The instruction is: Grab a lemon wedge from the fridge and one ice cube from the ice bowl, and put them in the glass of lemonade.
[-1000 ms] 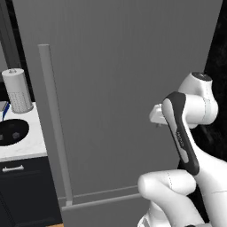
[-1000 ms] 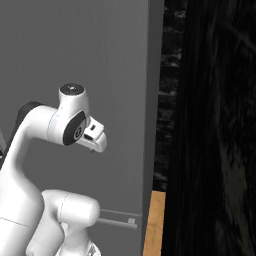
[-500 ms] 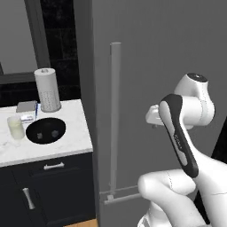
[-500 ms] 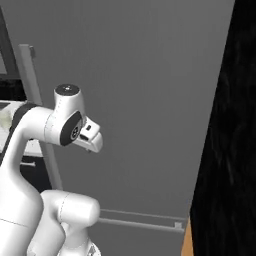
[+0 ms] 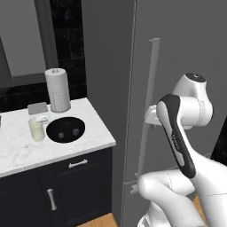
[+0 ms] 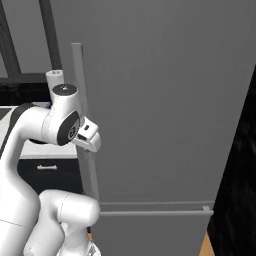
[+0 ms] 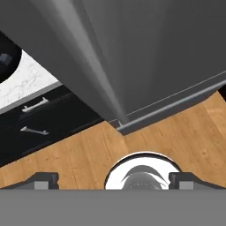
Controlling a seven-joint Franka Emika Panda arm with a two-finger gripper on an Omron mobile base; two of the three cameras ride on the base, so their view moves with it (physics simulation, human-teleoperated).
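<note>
gripper point(image 7: 113, 180): fingers spread wide, holding nothing | fridge point(image 5: 186, 48) handle point(image 5: 148, 106): running vertically, standing just ahead of the hand | door: staying closed

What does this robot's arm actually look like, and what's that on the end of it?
The arm is built of glossy white rounded shells with dark grey bands and caps at the joints, swelling into a bulbous white base. No loose cables show. At its end is a small white hand; the gripper has two short, dark, blocky finger tips.
</note>
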